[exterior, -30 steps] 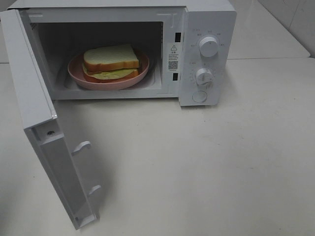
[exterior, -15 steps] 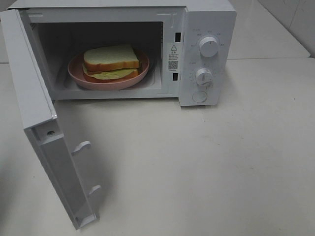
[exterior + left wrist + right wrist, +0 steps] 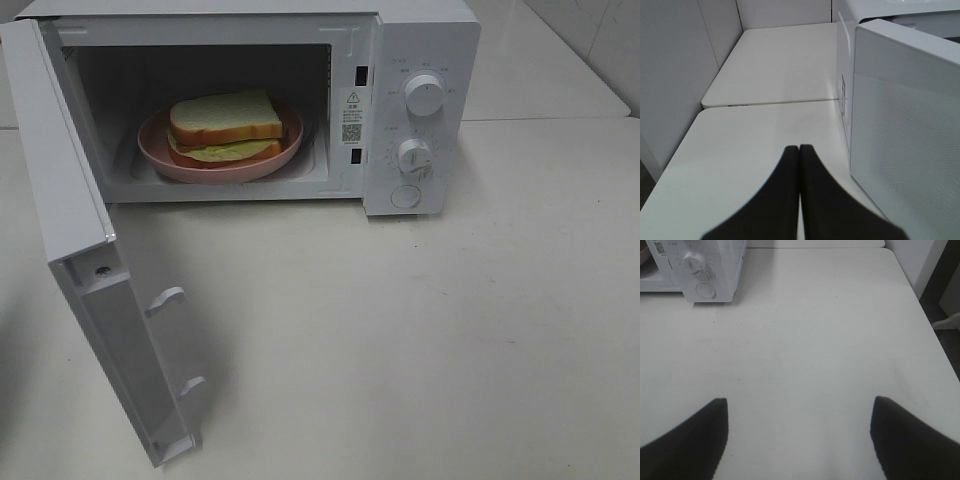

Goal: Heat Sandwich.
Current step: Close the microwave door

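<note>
The sandwich (image 3: 224, 124), white bread with orange-brown crust and pale green filling, lies on a round pink plate (image 3: 160, 152) inside the white microwave (image 3: 420, 50). The microwave door (image 3: 90, 300) stands wide open, swung out to the left. Neither gripper shows in the exterior high view. In the left wrist view my left gripper (image 3: 799, 148) is shut and empty, just beside the outer face of the open door (image 3: 905, 125). In the right wrist view my right gripper (image 3: 800, 402) is open and empty over the bare table, with the microwave's control panel (image 3: 700, 270) some way ahead.
The microwave has two knobs (image 3: 424, 94) and a round button (image 3: 405, 197) on its right panel. The white table (image 3: 420, 340) spreads in front of it. A grey wall (image 3: 670, 75) bounds the table on the left arm's side. The table edge (image 3: 927, 315) shows on the right arm's side.
</note>
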